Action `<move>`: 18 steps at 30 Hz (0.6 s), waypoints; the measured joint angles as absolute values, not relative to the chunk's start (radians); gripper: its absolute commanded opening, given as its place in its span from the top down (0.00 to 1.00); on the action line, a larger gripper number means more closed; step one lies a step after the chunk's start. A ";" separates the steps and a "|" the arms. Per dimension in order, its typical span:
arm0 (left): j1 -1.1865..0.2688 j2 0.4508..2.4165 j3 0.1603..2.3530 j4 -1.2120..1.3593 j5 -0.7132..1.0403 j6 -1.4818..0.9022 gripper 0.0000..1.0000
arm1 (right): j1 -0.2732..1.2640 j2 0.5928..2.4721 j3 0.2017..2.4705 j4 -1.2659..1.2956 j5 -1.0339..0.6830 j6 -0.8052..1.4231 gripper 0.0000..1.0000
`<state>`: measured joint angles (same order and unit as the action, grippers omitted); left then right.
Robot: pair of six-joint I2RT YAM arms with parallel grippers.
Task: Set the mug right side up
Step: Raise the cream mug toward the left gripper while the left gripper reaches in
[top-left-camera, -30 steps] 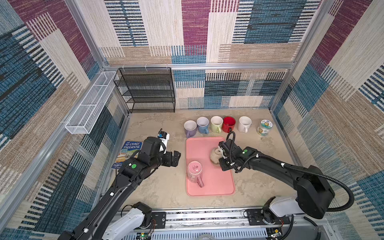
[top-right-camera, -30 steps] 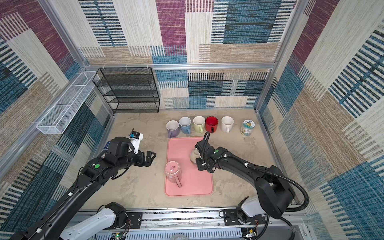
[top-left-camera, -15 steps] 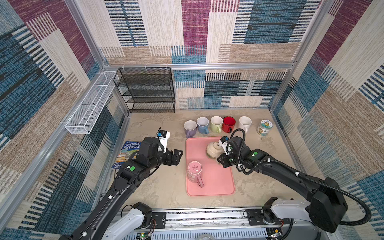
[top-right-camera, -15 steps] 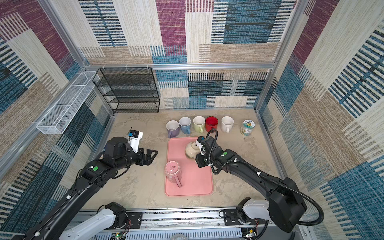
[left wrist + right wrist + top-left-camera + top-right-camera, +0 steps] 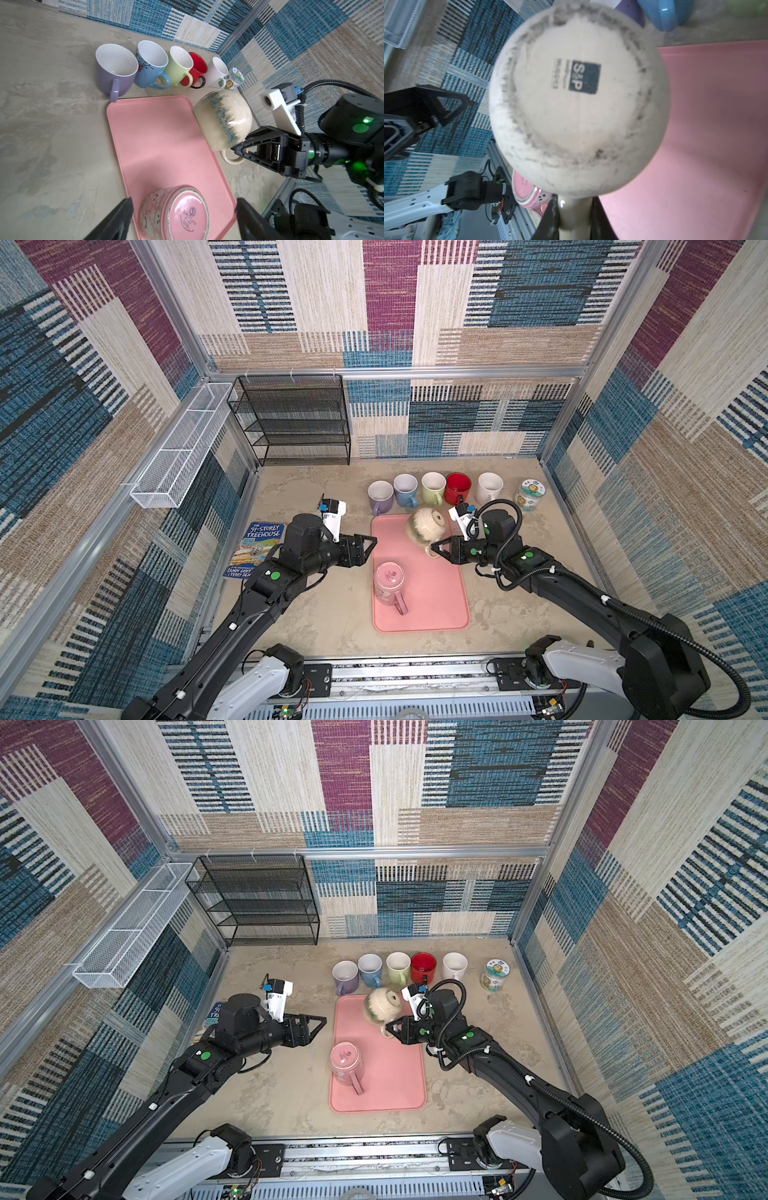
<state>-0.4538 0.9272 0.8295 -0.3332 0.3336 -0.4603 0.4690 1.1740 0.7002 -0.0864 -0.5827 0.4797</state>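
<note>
A cream mug (image 5: pixel 426 526) (image 5: pixel 382 1004) hangs tilted above the far end of the pink tray (image 5: pixel 436 605), bottom up and facing the right wrist camera (image 5: pixel 577 104). My right gripper (image 5: pixel 434 548) (image 5: pixel 572 216) is shut on its handle. A pink mug (image 5: pixel 389 583) (image 5: pixel 176 214) stands upside down on the tray, handle toward the front. My left gripper (image 5: pixel 372 545) (image 5: pixel 184 200) is open at the tray's left edge, jaws wide and empty, high above the table and not around the pink mug.
Behind the tray stand upright mugs in a row: purple (image 5: pixel 380 495), blue (image 5: pixel 405 489), green (image 5: pixel 432 487), red (image 5: pixel 457 488), white (image 5: pixel 489 487), then a small jar (image 5: pixel 528 494). A book (image 5: pixel 257 549) lies left. A black wire rack (image 5: pixel 293 420) stands at the back left.
The right gripper has lifted the cream mug off the tray and carried it up and toward the back, tilting it. The left gripper has moved right toward the tray, its jaws narrowing slightly.
</note>
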 measured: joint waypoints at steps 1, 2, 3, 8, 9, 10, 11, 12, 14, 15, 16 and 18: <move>-0.454 0.931 0.822 -0.311 0.349 -0.475 0.25 | 0.466 1.174 0.695 -0.056 -0.604 0.495 1.00; -0.454 0.936 0.814 -0.290 0.358 -0.484 0.27 | 0.463 1.174 0.691 -0.030 -0.626 0.505 1.00; -0.454 0.941 0.807 -0.265 0.375 -0.499 0.29 | 0.460 1.173 0.688 -0.001 -0.648 0.517 1.00; -0.454 0.965 0.766 -0.128 0.434 -0.565 0.38 | 0.445 1.169 0.680 0.136 -0.711 0.577 1.00; -0.454 0.971 0.756 -0.094 0.454 -0.583 0.41 | 0.443 1.170 0.679 0.162 -0.719 0.591 1.00; -0.454 0.976 0.747 -0.063 0.466 -0.599 0.43 | 0.439 1.173 0.678 0.191 -0.727 0.605 1.00; -0.454 0.981 0.738 -0.031 0.481 -0.614 0.44 | 0.437 1.178 0.678 0.220 -0.734 0.617 1.00; -0.454 0.986 0.727 0.006 0.495 -0.632 0.47 | 0.436 1.188 0.678 0.257 -0.742 0.636 1.00; -0.454 0.997 0.709 0.074 0.517 -0.671 0.50 | 0.435 1.214 0.684 0.312 -0.757 0.668 1.00; -0.454 1.003 0.701 0.105 0.534 -0.678 0.50 | 0.434 1.230 0.690 0.337 -0.766 0.684 1.00; -0.454 1.010 0.694 0.136 0.548 -0.689 0.51 | 0.434 1.247 0.699 0.361 -0.772 0.696 1.00; -0.454 1.021 0.684 0.186 0.566 -0.710 0.53 | 0.434 1.274 0.714 0.402 -0.783 0.723 1.00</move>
<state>-0.4538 1.0214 0.6838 0.1864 0.5655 -0.7105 0.4343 1.2739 0.7139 0.4019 -0.7826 0.7231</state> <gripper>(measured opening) 0.491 0.195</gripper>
